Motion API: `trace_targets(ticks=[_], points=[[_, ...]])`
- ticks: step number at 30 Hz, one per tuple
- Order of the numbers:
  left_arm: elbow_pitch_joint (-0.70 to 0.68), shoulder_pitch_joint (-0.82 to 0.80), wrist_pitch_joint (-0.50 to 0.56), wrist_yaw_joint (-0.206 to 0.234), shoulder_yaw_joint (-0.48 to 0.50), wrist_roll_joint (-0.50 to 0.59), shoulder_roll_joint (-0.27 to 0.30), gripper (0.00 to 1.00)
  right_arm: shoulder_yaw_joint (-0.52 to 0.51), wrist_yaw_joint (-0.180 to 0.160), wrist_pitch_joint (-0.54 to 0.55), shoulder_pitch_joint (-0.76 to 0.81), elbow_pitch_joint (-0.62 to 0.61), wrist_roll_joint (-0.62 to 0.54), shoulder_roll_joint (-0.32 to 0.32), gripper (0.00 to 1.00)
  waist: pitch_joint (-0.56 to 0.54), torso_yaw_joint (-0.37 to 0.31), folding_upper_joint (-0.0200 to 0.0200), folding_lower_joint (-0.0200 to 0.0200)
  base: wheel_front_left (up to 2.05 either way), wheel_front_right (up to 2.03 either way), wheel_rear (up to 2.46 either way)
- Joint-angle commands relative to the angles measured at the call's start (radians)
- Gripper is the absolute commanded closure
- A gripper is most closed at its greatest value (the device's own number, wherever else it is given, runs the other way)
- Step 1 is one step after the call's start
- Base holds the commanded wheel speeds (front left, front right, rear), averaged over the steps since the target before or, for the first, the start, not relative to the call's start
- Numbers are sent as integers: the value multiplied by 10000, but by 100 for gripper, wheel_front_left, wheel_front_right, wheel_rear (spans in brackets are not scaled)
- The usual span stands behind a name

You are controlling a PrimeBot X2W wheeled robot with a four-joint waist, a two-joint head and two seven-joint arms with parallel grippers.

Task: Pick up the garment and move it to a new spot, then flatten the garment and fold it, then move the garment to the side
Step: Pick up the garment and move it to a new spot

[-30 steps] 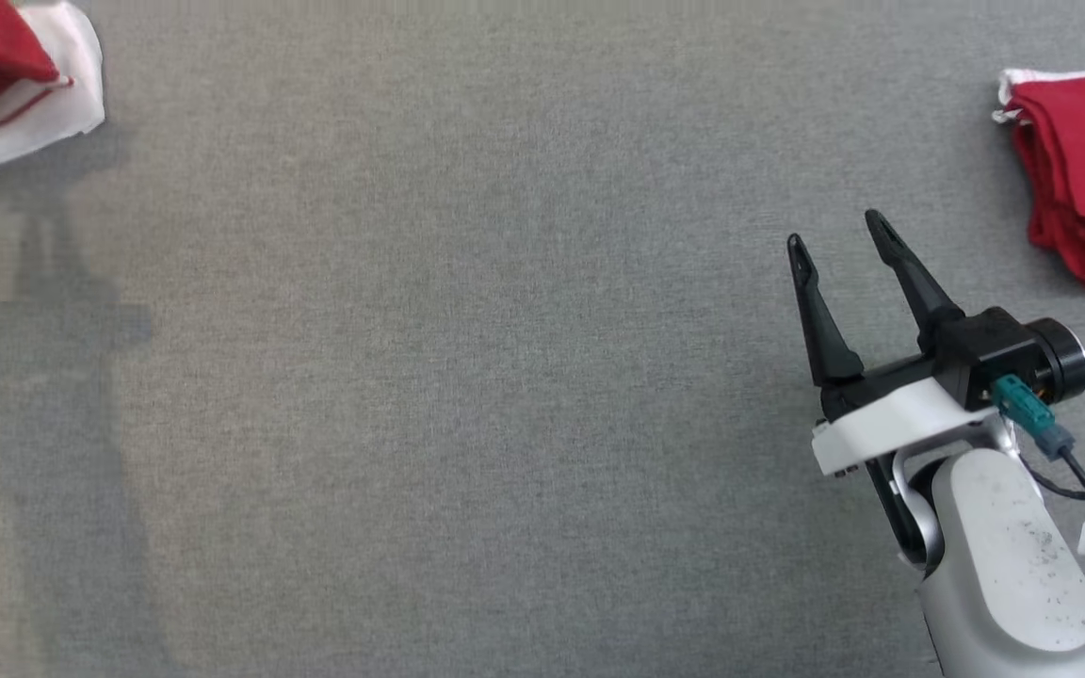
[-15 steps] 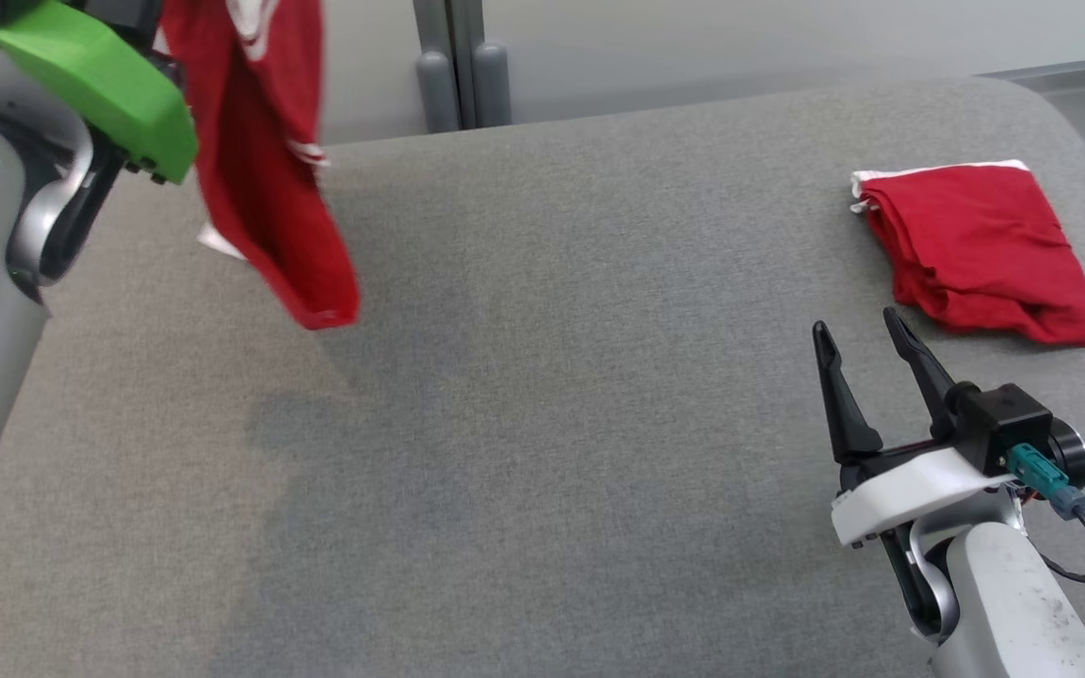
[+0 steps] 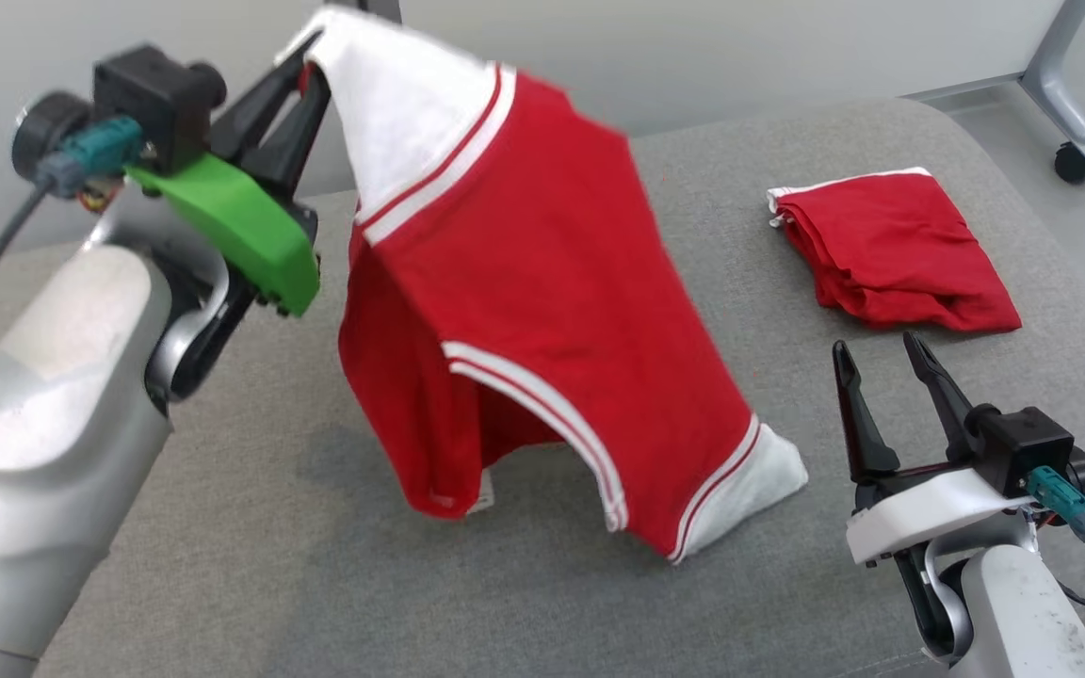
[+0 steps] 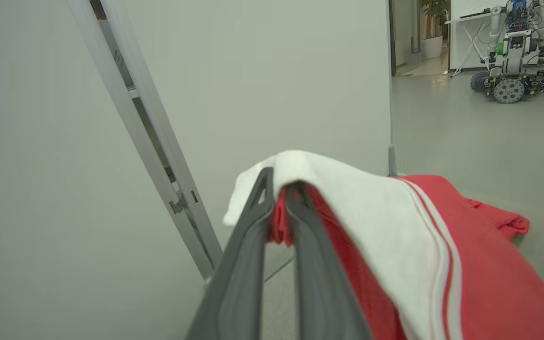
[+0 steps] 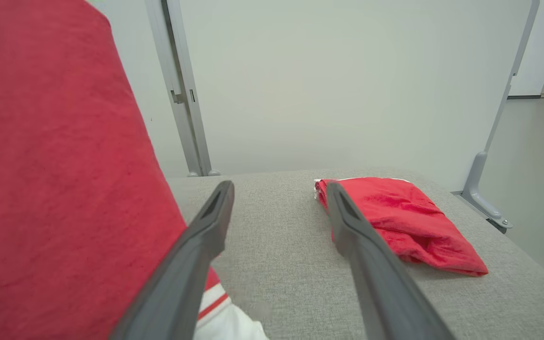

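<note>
The garment (image 3: pixel 524 292) is a red shirt with white sleeve ends and white stripes. It hangs from my left gripper (image 3: pixel 309 71), which is shut on a white sleeve end high at the upper left. Its lower white corner rests on the grey table. The left wrist view shows the dark fingers (image 4: pixel 248 255) pinching the garment (image 4: pixel 465 283). My right gripper (image 3: pixel 877 363) stands open at the lower right, just right of the hanging cloth, with nothing between its fingers. In the right wrist view the garment (image 5: pixel 55 189) hangs at the left, beside the gripper (image 5: pixel 279 189).
A second red garment (image 3: pixel 891 250), folded, lies at the back right of the grey table (image 3: pixel 222 565); I see this folded garment (image 5: pixel 395 222) ahead of my right fingers. A grey partition post (image 5: pixel 180 89) stands behind the table. Another wheeled robot (image 4: pixel 513 52) stands far off on the floor.
The head camera has tilted up and shifted. My left arm has swung the garment rightward over the table's middle; the cloth has spread and its lower corner now touches the table. The right gripper stays open.
</note>
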Motion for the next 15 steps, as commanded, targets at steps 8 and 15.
trace_targets(ticks=[8,15], points=[[2818,299,-1216,-54,-279,181,55,100,312,-16,-42,-539,-148,188,-35,0,1488,-531,-1,1,0,0,0],[5032,-437,-1918,198,-33,392,-255,62,353,-16,-42,-1036,-254,75,-33,0,2487,-809,-1,1,0,0,0]])
